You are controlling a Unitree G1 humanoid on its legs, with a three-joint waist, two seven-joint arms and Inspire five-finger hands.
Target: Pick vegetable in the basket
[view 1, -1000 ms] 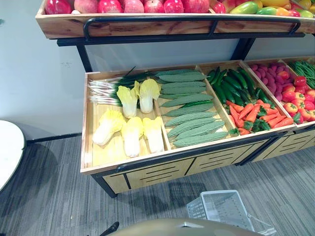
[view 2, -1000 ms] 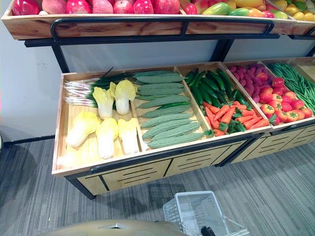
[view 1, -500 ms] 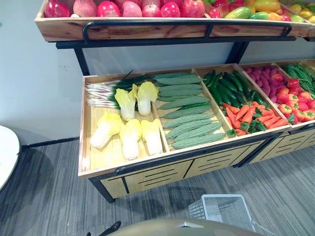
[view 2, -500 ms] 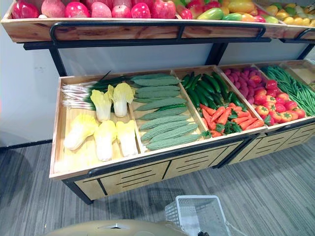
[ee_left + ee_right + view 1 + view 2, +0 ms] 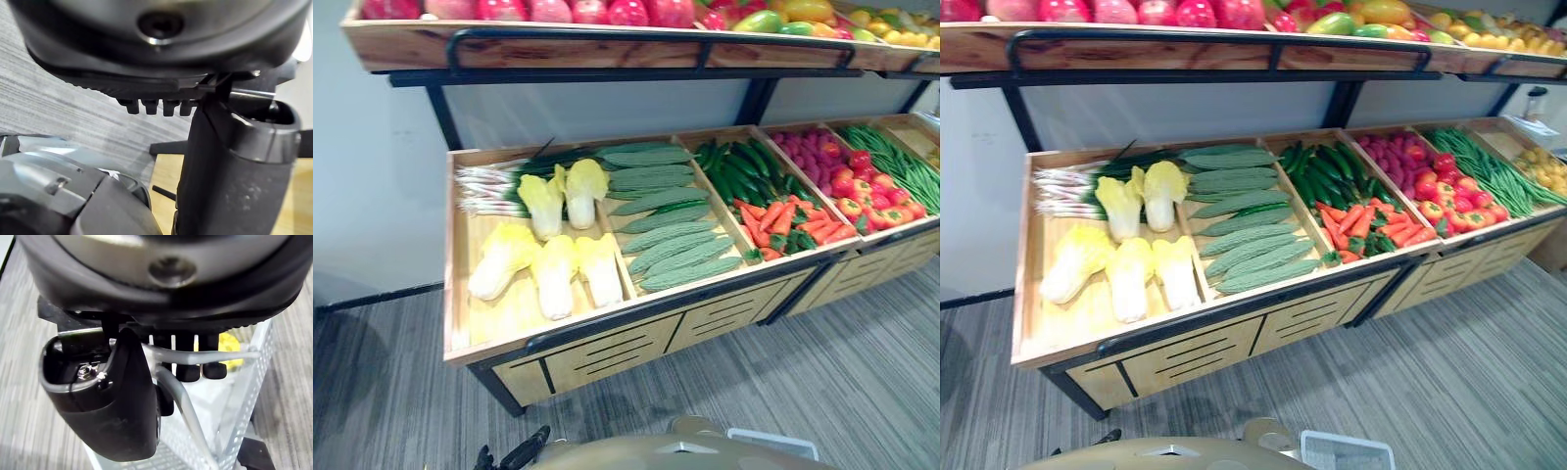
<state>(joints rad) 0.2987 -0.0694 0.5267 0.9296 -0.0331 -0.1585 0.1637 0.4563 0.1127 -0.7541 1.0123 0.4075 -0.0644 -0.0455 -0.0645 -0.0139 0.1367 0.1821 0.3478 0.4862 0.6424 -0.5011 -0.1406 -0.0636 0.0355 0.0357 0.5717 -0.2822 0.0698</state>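
Facing a low wooden display stand (image 5: 458, 284) on a grey striped floor (image 5: 862, 382), the robot has its pick of vegetables laid out in side-by-side compartments. Pale yellow-green cabbages (image 5: 553, 279) lie in the leftmost compartment, in front of a bundle of white-stemmed spring onions (image 5: 494, 186). Ridged light-green gourds (image 5: 675, 240) fill the next compartment. Beyond them, dark green cucumbers (image 5: 744, 171) lie behind orange carrots (image 5: 783, 215), then come red tomatoes (image 5: 871, 201) and long green beans (image 5: 896, 166). A wooden upper shelf (image 5: 509, 44) carries red apples (image 5: 558, 10). Low at the robot's right side hangs a white mesh basket (image 5: 1347, 450). The right robot hand (image 5: 112, 401) is closed around it, with fingers (image 5: 188, 367) curled over the thin white handle (image 5: 220, 355). A yellow shape (image 5: 230, 345) shows past those fingers, apparently inside the basket, though it is too hidden to identify. The left robot hand (image 5: 234, 171) holds nothing, its fingers (image 5: 156, 105) in a loose, even row above the floor near the stand's base.
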